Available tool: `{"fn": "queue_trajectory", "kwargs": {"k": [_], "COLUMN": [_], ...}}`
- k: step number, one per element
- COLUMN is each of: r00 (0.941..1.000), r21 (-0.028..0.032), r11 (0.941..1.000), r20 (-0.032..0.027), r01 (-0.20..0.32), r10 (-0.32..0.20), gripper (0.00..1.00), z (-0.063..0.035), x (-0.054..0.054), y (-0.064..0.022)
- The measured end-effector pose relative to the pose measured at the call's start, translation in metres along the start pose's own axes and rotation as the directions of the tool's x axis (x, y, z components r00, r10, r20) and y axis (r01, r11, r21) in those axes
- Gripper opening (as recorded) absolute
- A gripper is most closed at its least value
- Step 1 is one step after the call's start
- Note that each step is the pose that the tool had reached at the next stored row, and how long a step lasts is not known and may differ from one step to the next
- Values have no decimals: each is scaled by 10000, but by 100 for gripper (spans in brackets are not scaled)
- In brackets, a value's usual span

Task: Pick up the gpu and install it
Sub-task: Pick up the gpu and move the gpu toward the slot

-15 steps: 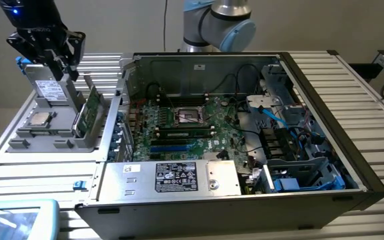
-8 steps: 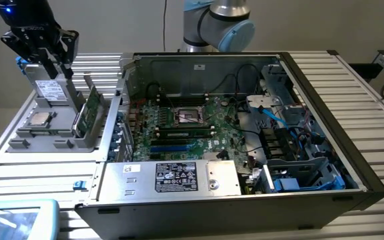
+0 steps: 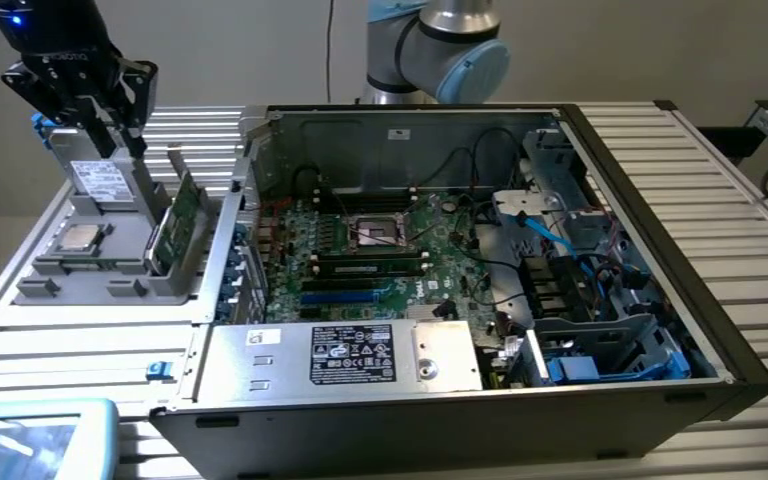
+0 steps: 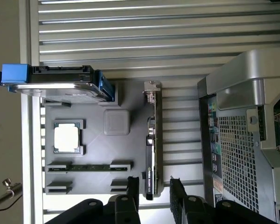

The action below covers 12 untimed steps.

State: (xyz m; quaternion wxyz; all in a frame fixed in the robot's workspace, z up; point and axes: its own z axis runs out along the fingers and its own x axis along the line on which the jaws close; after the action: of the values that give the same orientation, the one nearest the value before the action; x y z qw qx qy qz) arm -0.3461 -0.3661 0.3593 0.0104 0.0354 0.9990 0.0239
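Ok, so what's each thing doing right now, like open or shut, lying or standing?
Gripper: open, holding nothing, above the tray.
Gpu: standing on edge in the tray, not picked up.
Case: open, side off.
Chip: lying flat in the tray.
Drive: standing on edge in the tray.

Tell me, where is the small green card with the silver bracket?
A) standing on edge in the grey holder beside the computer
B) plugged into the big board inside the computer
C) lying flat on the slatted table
A: the gpu stands on edge in the grey holder, below the open gripper.
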Motion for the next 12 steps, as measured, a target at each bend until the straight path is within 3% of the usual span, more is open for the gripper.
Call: {"fn": "queue_trajectory", "kwargs": {"k": [5,12], "r00": [10000,10000], "r21": [5,10], "r11": [10000,10000], "r20": [-5,-77], "r01": [0,-4], "r10": [0,4], "gripper": [41,41], "z": [23,142], "x": [1,2], "y": [-1,-7]}}
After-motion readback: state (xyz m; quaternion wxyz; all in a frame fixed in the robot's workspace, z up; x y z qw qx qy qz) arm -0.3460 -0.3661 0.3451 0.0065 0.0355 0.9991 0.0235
